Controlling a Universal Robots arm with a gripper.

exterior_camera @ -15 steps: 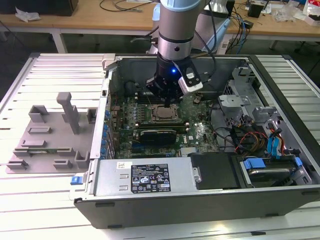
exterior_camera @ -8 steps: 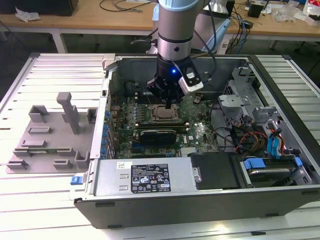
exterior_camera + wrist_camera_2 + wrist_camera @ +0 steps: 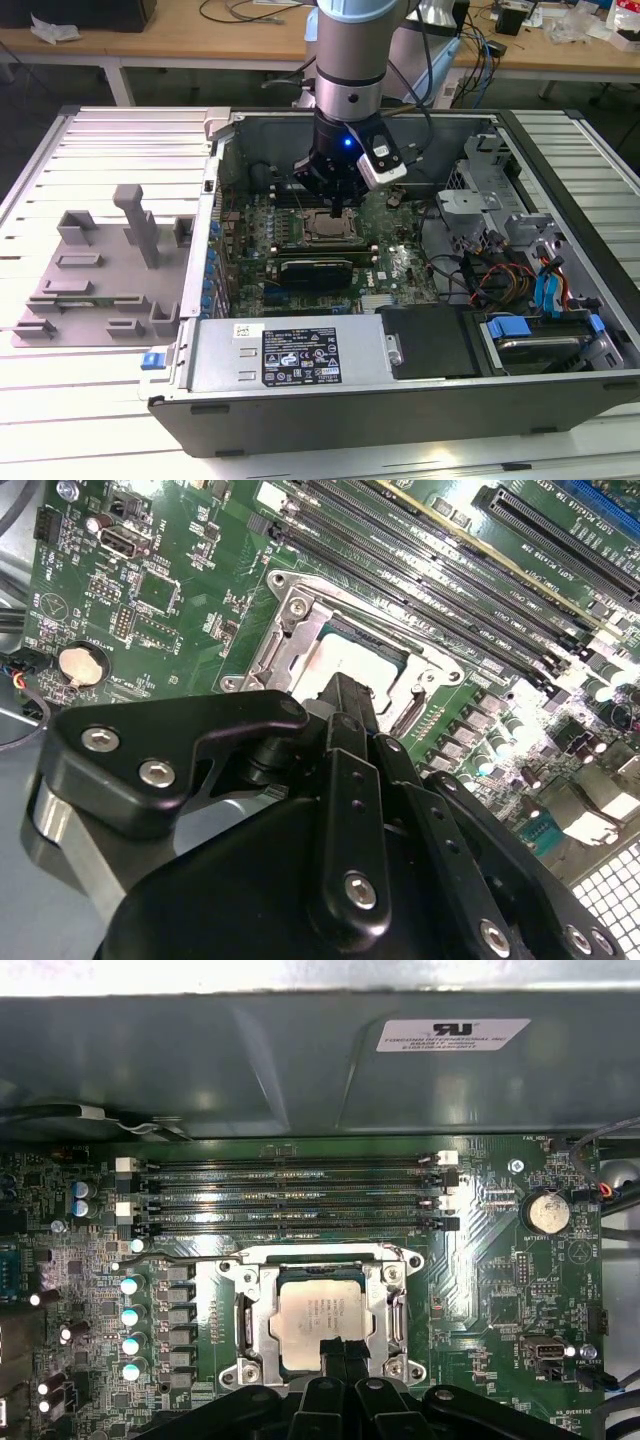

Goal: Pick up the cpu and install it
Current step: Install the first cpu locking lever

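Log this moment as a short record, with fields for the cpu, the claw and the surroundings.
cpu: lying flat inside the metal socket frame on the motherboard, silver top up
claw: low over the cpu's edge; contact cannot be told
setting: open computer case on a slatted table
nearby: grey fixture beside the case, at the exterior view's left

Exterior view overlooks case (image 3: 350, 410); both wrist views (close) share socket (image 3: 290, 630) (image 3: 255, 1330).
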